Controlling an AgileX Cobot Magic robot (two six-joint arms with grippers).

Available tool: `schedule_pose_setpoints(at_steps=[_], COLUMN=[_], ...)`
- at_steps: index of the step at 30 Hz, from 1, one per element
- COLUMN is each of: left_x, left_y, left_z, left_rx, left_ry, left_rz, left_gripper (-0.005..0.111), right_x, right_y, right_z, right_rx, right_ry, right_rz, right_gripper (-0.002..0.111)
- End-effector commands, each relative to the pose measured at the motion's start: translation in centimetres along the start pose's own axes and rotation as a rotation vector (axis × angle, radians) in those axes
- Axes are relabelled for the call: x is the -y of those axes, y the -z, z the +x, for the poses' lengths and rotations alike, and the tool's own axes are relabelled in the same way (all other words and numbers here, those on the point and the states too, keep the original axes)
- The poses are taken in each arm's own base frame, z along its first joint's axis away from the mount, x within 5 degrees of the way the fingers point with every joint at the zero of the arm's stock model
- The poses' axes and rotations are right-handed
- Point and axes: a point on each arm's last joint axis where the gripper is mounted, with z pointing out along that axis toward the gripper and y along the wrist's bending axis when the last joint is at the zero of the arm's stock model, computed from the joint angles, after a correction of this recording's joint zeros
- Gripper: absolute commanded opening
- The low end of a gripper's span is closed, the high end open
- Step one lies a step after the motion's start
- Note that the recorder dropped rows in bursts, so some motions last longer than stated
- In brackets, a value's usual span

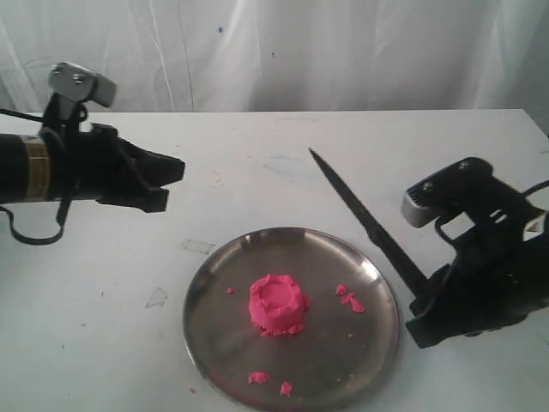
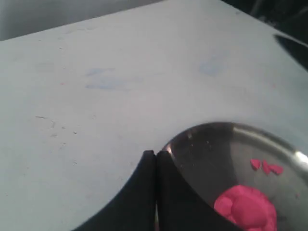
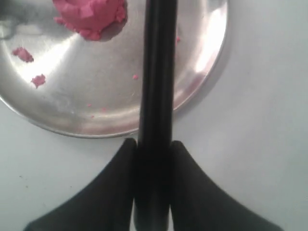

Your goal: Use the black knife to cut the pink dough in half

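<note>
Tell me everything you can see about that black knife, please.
The black knife is slim, matte and all black, and its narrow blade tapers to a sharp point. The right gripper clamps its straight handle between both fingers, seemingly holding it off the table. The tip points away from the gripper, towards the far side. The knife passes above the rim of the steel plate. It stays apart from the uncut pink dough.

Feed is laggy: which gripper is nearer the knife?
Right. The right gripper grips the knife by its handle beside the plate; the left gripper hangs shut past the plate's opposite side, clear of the knife.
</note>
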Motion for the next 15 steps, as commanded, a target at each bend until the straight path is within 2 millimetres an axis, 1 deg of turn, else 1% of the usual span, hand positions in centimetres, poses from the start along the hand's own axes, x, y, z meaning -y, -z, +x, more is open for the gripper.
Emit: schedule_pose_setpoints(at_steps=[1, 2, 5, 8, 9, 10, 12, 13, 14, 15], left_x=[1.9, 2.3, 3.5, 4.1, 4.0, 3.8, 3.4, 3.5, 3.6, 4.0], left_y=[-2.1, -2.4, -2.8, -3.2, -3.5, -3.8, -5.0, -6.0, -6.5, -7.4], left_z=[-1.9, -2.4, -3.9, -4.1, -3.8, -3.5, -2.3, -1.3, -0.9, -0.1], left_rx=[-0.101, -0.089, -0.054, -0.053, -0.066, -0.076, -0.119, -0.147, -0.152, -0.156], left_ry=[-0.109, -0.081, -0.085, -0.082, -0.075, -0.070, -0.047, -0.016, 0.024, 0.096], left_rz=[0.022, 0.043, 0.137, 0.209, 0.210, 0.209, 0.216, 0.249, 0.276, 0.342], left_gripper=[0.000, 0.000, 0.000, 0.000, 0.000, 0.000, 0.000, 0.000, 0.000, 0.000], right_x=[-0.2, -0.4, -1.0, -1.2, -1.2, -1.2, -1.4, -1.6, -1.7, -1.7], right_y=[-2.5, -3.0, -4.1, -5.0, -5.5, -5.5, -5.6, -5.5, -5.5, -5.5], right_z=[-1.3, -1.5, -2.2, -2.8, -3.1, -3.1, -3.0, -2.9, -2.9, -2.9], right_rx=[-0.127, -0.171, -0.295, -0.309, -0.286, -0.285, -0.298, -0.302, -0.300, -0.299], right_ry=[0.025, 0.030, 0.061, 0.121, 0.135, 0.140, 0.149, 0.165, 0.171, 0.172], right_rz=[-0.048, -0.069, -0.129, -0.105, -0.089, -0.089, -0.112, -0.144, -0.150, -0.151], right_gripper=[0.000, 0.000, 0.000, 0.000, 0.000, 0.000, 0.000, 0.000, 0.000, 0.000])
